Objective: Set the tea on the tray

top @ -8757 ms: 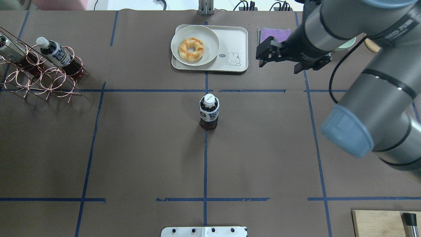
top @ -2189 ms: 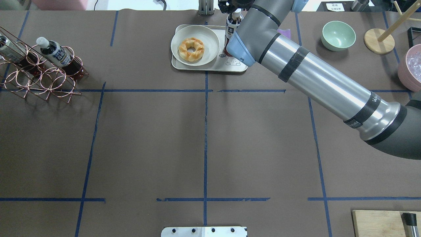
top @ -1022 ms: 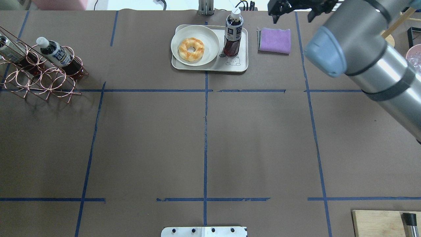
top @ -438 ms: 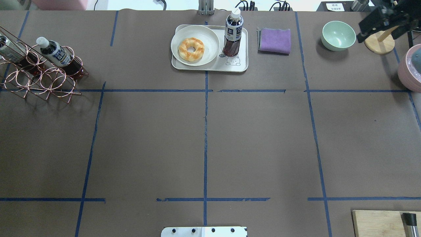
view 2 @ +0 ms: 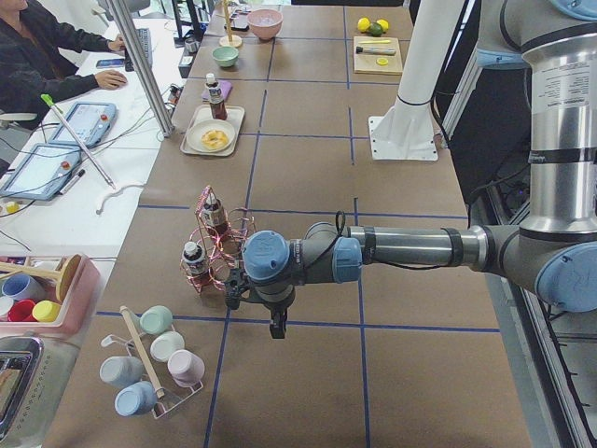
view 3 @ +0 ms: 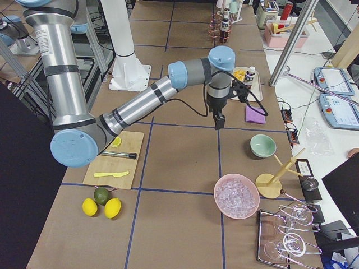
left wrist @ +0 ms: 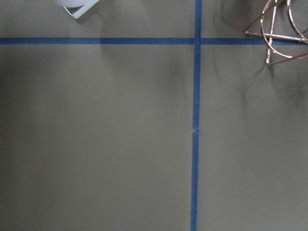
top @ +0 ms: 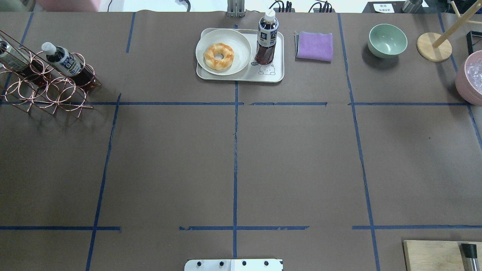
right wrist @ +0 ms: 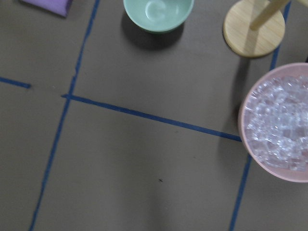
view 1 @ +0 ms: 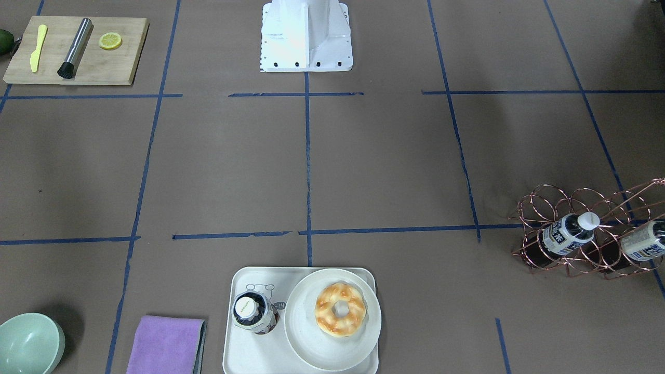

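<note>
The tea (top: pixel 267 39), a small bottle of dark liquid with a white cap, stands upright on the right part of the cream tray (top: pixel 276 73), just behind the drawn bear. It also shows in the front-facing view (view 1: pixel 252 313) on the tray (view 1: pixel 244 353). Nothing holds it. My right gripper (view 3: pixel 217 121) shows only in the exterior right view, pointing down over the table away from the tray. My left gripper (view 2: pixel 277 323) shows only in the exterior left view, near the wire rack. Both are open.
A round plate with a doughnut (top: pixel 218 56) fills the tray's left part. A purple cloth (top: pixel 314 46), a green bowl (top: pixel 387 39), a wooden stand (top: pixel 433 47) and a pink bowl of ice (top: pixel 470 77) lie to the right. A copper wire rack (top: pixel 45 84) holds two bottles at far left.
The tea went from the table's middle onto the tray in my right gripper. The gripper let go, drew away to the right and left the overhead view.
</note>
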Robot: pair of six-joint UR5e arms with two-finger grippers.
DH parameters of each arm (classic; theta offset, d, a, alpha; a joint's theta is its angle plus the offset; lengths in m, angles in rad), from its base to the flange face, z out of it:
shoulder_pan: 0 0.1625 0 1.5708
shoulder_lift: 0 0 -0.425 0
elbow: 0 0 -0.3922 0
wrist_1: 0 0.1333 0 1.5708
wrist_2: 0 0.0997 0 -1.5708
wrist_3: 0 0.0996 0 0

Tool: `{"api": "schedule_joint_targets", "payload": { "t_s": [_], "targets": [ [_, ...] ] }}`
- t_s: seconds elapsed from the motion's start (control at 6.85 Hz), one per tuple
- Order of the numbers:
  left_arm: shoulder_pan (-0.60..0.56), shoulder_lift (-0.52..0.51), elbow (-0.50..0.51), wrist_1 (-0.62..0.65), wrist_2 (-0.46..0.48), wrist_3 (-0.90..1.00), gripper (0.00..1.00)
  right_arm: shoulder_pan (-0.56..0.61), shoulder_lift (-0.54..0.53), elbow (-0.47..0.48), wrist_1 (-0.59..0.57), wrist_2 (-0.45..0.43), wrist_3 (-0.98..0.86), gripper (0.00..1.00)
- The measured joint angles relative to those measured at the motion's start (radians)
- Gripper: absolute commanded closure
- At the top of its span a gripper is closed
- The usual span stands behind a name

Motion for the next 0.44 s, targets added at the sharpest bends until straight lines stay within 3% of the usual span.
{"api": "schedule_joint_targets", "payload": {
  "t_s": [0.44],
  "targets": [
    [-0.009,0.000,-0.003,-0.001,-0.003,0.000,0.00,0.120,-0.106,-0.174,0.012,0.009,-0.267,0.00]
  ]
}}
